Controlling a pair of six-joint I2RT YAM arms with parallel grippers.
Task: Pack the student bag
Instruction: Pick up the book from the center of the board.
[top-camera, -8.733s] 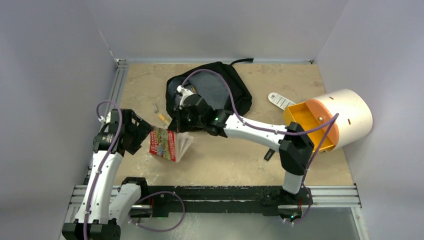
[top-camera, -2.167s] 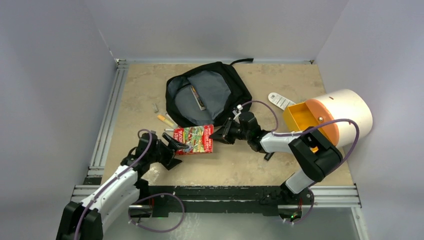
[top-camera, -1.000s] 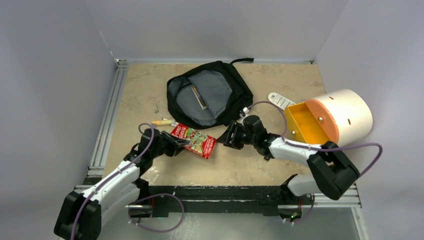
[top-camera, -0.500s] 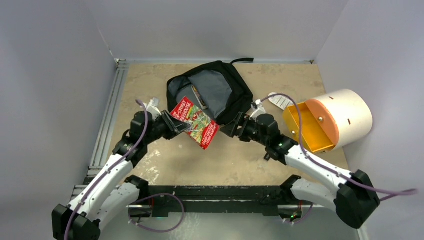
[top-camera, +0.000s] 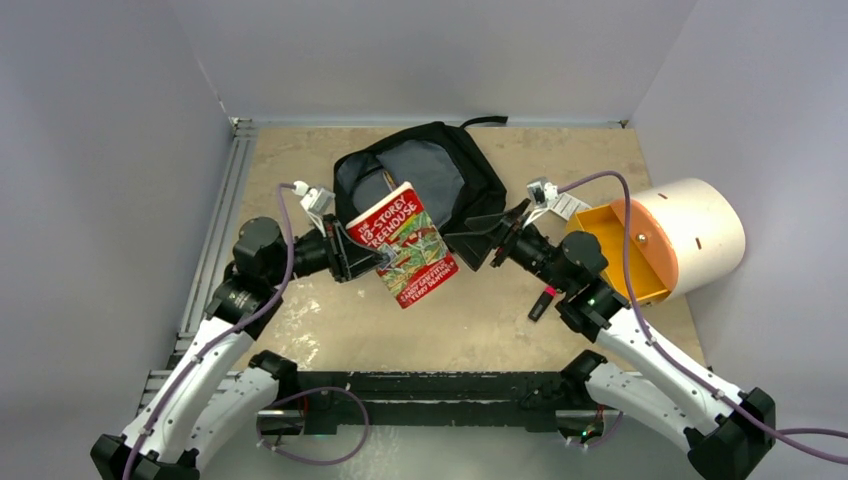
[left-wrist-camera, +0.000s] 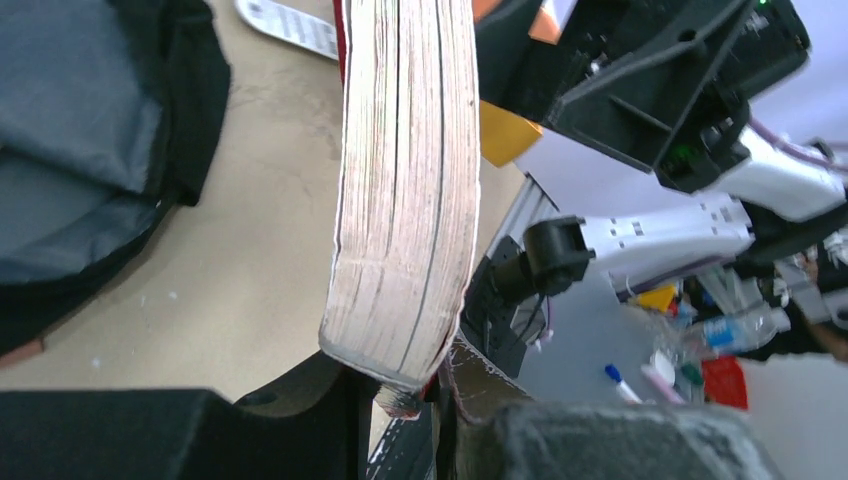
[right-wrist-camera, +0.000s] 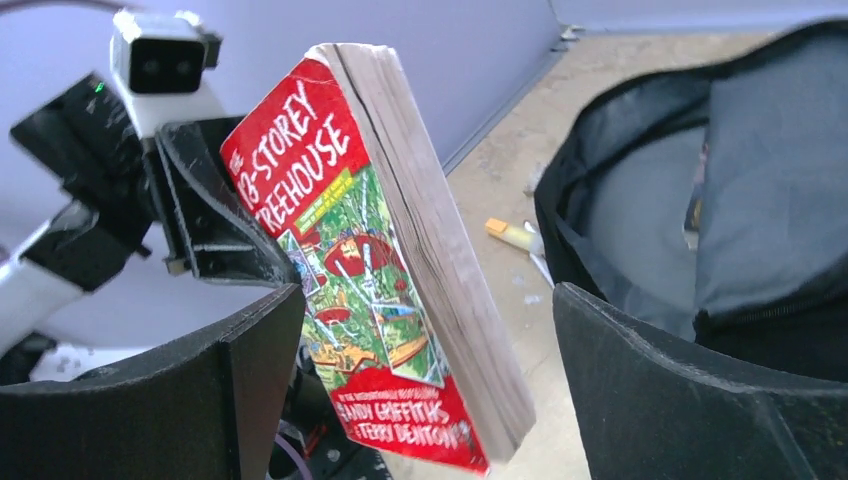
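Holding the book (top-camera: 405, 245) at the bag's (top-camera: 445, 175) near rim.
Left hand (top-camera: 358, 258) pinches it, long axis aimed toward the tabletop's (top-camera: 290, 170) far edge, into the bag; right hand (top-camera: 480, 242) spread beside.

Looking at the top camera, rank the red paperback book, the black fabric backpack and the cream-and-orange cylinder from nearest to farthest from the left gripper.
1. Red paperback book: held in the left gripper.
2. Black fabric backpack: just beyond it, farther back.
3. Cream-and-orange cylinder: at the far right.
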